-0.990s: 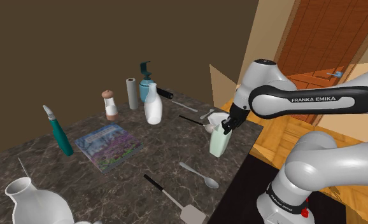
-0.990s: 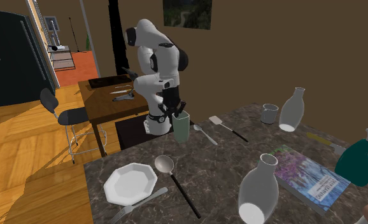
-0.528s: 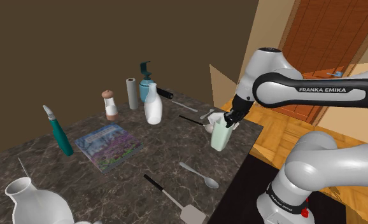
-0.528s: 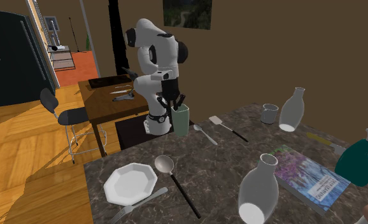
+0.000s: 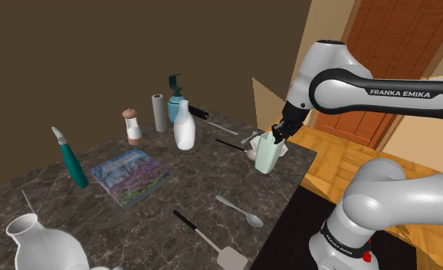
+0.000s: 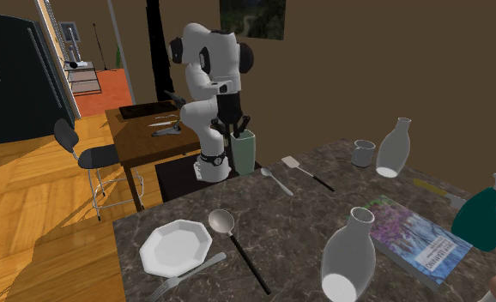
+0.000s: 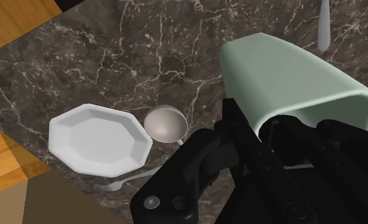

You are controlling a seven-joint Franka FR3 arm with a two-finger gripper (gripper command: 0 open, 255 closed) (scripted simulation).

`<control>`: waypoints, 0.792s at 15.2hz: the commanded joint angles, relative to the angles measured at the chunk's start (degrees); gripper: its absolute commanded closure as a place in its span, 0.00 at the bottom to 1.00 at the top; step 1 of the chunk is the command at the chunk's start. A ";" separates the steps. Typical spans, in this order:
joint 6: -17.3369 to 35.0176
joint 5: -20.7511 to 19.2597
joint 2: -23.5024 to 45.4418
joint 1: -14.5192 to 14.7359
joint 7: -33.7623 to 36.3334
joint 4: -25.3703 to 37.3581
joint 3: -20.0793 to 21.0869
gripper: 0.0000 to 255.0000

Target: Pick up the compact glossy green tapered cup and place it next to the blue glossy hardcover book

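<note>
The pale green tapered cup (image 5: 265, 156) hangs above the dark marble table (image 5: 189, 192), over the edge nearest the stand. My gripper (image 5: 280, 133) is shut on the cup's rim from above, one finger inside and one outside. In the second exterior view the cup (image 6: 243, 154) hangs under the gripper (image 6: 238, 131), in front of the arm. In the wrist view the cup (image 7: 291, 79) is clasped by the gripper (image 7: 263, 130). The blue hardcover book (image 5: 132, 176) lies flat, well off to the shoulder view's left of the cup; the second exterior view has the book (image 6: 418, 238) at its right.
Between cup and book lie a spoon (image 5: 241, 211) and a spatula (image 5: 212, 241). A white bottle (image 5: 185, 126), paper roll (image 5: 159, 113) and shaker stand behind the book, a teal spray bottle at its left in the shoulder view. Below the hand are a white plate (image 7: 100, 140) and ladle (image 7: 165, 124).
The gripper has lifted the cup higher off the table and carried it slightly toward the shoulder view's right. Nothing else on the table has moved.
</note>
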 commanded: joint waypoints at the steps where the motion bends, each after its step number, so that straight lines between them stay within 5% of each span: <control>1: -1.45 0.03 0.14 0.03 0.06 1.59 0.05 1.00; 12: -9.15 0.03 1.59 0.03 0.08 10.73 0.05 1.00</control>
